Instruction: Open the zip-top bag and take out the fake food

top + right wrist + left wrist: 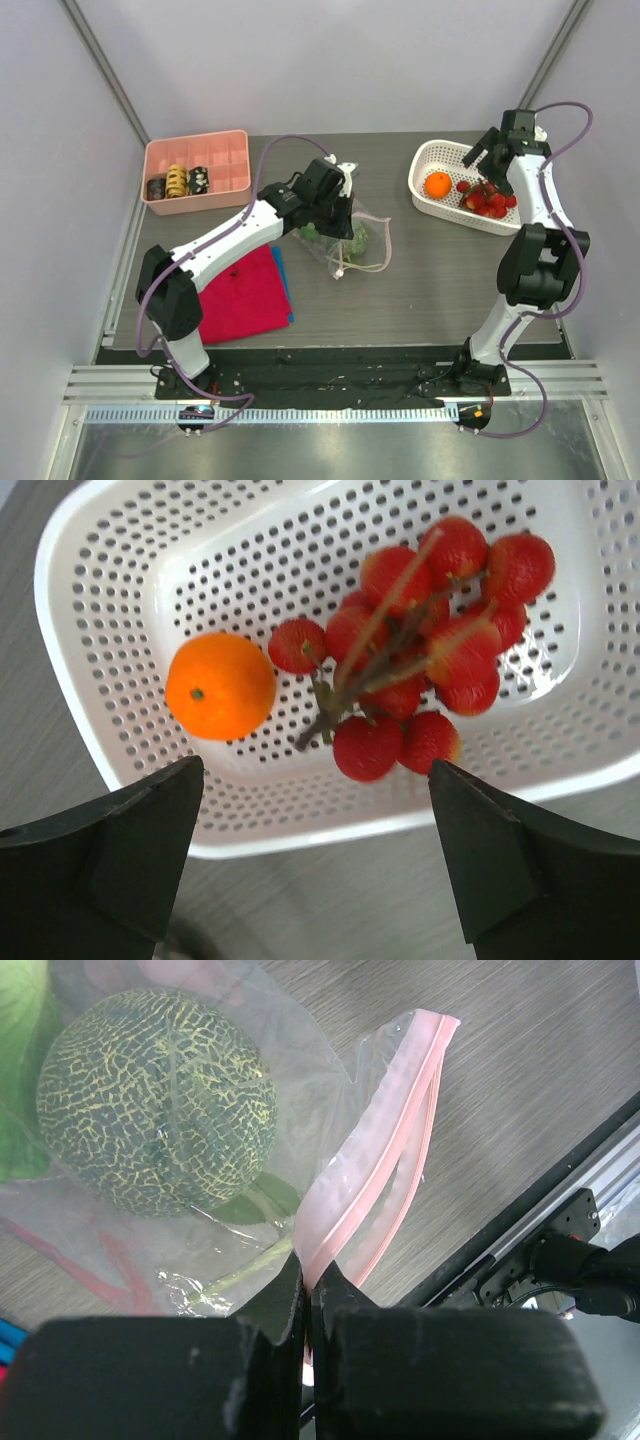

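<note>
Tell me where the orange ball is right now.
In the top view the orange ball lies in the white basket, far right on the table, just left of the red berries; the open right gripper hovers over the basket.

Grey wood-grain table (440, 290) stands between pale walls (330, 60); metal posts (107, 70) in back corners; aluminium rail (330, 383) at near edge.

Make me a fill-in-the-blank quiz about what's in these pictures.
The ____ and berries lie in the white basket.
A netted green ____ sits inside the bag, whose zip strip the left fingers pinch.
The right fingers hover ____ above the basket.
The cloth is mostly ____.
Missing: orange, melon, open, red.
</note>
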Available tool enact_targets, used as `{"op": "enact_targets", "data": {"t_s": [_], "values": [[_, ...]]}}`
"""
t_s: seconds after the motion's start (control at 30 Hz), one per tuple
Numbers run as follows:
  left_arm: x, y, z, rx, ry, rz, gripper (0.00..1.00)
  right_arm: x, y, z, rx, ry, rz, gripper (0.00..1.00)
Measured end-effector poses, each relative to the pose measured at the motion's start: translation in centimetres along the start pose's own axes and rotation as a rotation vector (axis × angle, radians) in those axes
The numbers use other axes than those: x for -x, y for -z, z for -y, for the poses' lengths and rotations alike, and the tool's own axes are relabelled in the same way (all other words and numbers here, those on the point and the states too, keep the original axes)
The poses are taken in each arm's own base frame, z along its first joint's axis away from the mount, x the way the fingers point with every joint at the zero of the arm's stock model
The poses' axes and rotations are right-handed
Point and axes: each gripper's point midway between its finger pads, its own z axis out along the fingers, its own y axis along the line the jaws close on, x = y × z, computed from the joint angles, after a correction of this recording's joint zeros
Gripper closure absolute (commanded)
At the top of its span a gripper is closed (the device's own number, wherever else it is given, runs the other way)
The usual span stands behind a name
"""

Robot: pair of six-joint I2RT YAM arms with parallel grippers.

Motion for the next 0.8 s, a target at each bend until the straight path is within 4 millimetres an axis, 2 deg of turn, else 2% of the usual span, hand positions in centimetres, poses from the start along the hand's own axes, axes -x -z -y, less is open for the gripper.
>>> {"op": "enact_targets", "data": {"t_s": [0.1,0.17,0.23,0.3,0.37,0.43,0.5,0.53,0.57,0.7,0.8], "values": [[0.0,0.0,0.0,0.001,0.000,0.001,1.00,-1.9,2.0,0.2,0.012,-0.001,-0.055,0.00],[0.3,0.2,0.1,0.001,-0.001,0.007,1.00,-4.0,4.0,0.0,0.040,0.012,-0.091,0.03],[0.7,0.4,0.3,-0.003,-0.003,0.018,1.00,-7.6,7.0,-1.5,0.110,0.066,-0.132,0.07],[1.1,0.6,0.6,-0.009,-0.003,0.028,1.00,-12.5,11.0,-4.0,0.223,0.157,-0.170,0.26],[1.4,0.7,0.8,-0.013,0.001,0.034,1.00,-18.4,16.0,-6.2,0.392,0.236,-0.221,0.33],[1.4,0.7,0.9,-0.014,0.013,0.033,1.00,-21.9,19.5,-6.1,0.516,0.235,-0.237,0.37],[1.4,0.8,0.9,-0.017,0.024,0.032,1.00,-23.3,21.4,-5.4,0.589,0.196,-0.222,0.48],[1.4,0.7,1.0,-0.018,0.028,0.032,1.00,-23.9,21.9,-5.1,0.615,0.178,-0.220,0.56],[1.4,0.8,1.1,-0.021,0.035,0.032,1.00,-24.4,22.3,-5.1,0.638,0.168,-0.222,0.58],[1.5,0.7,1.2,-0.026,0.050,0.034,1.00,-25.1,22.6,-6.7,0.699,0.161,-0.229,0.60],[1.4,0.7,1.2,-0.027,0.053,0.033,1.00,-26.3,21.0,-8.0,0.679,0.186,-0.268,0.60]]}}
